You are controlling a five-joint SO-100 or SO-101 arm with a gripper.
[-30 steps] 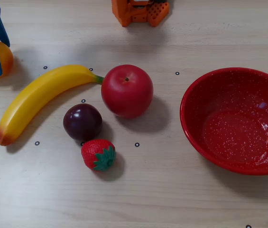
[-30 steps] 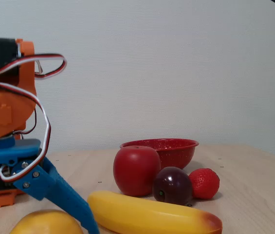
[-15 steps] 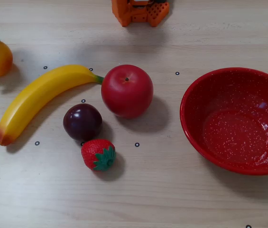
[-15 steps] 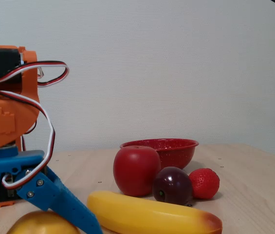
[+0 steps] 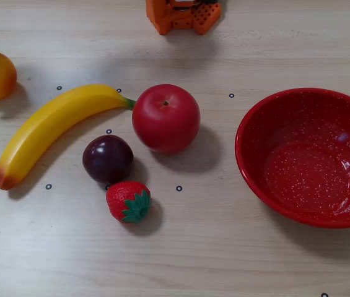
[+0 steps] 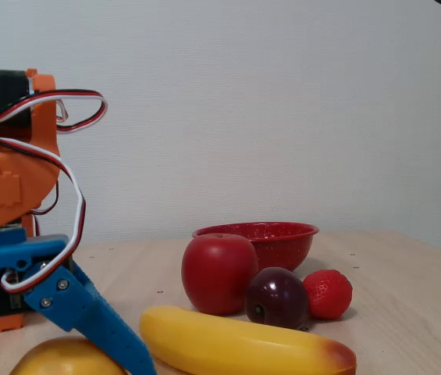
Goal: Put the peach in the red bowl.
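Grasping stage only: blue gripper (image 6: 44,355) straddles the peach (image 5: 1,75), grip unconfirmed, while the red bowl (image 5: 267,185) sits empty well across the table.

Six items sit on a wooden table: one peach (image 5: 1,75), one banana (image 5: 51,127), one red apple (image 5: 166,119), one dark plum (image 5: 107,158), one strawberry (image 5: 128,201) and one red bowl (image 5: 255,124). That makes five pieces of toy fruit and a single dish, with one blue gripper (image 6: 48,344) at the scene.
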